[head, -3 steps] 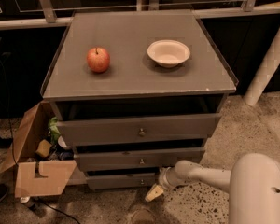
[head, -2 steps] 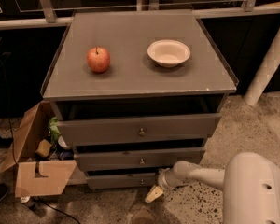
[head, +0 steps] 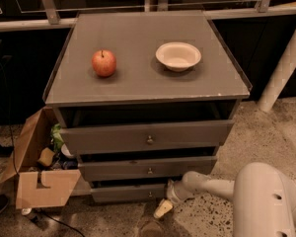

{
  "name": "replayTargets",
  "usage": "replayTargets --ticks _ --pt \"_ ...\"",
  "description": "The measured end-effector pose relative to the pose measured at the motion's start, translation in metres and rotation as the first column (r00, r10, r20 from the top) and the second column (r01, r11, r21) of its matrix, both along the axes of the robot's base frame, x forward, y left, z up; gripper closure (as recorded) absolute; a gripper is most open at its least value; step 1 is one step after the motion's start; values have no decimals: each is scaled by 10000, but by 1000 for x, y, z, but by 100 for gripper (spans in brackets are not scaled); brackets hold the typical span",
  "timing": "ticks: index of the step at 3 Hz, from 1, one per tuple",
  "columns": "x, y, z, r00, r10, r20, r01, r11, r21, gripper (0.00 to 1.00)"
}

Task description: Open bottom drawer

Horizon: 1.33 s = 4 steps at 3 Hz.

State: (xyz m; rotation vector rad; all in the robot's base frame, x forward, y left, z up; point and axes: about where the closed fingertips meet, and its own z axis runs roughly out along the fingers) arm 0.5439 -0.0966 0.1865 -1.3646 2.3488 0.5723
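Observation:
The bottom drawer (head: 126, 193) is the narrowest grey front at the foot of the cabinet, with a small brass knob (head: 149, 194) at its centre. It stands pulled out a little, with a dark gap above it. My gripper (head: 164, 207) is low, just right of the knob and in front of the drawer's right end. One pale finger (head: 163, 209) points down toward the floor. My white arm (head: 222, 186) reaches in from the lower right.
A middle drawer (head: 147, 168) and a top drawer (head: 147, 136) also stand slightly out. A red apple (head: 104, 62) and a white bowl (head: 178, 56) sit on the cabinet top. An open cardboard box (head: 37, 181) with clutter stands on the floor at the left. A white post (head: 285, 63) rises at the right.

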Motion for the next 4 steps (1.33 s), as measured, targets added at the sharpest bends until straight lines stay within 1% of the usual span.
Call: replayTargets --ticks 1,2,3,4 --pt "-12 -3 3 9997 -40 -222 41 10000 11 0" --pt "-12 -3 6 9997 -40 -222 41 10000 11 0" --pt "-36 -12 9 9980 -192 -602 190 9998 -52 0" --pt "-56 -41 20 9924 -827 -916 803 9963 -294 0"
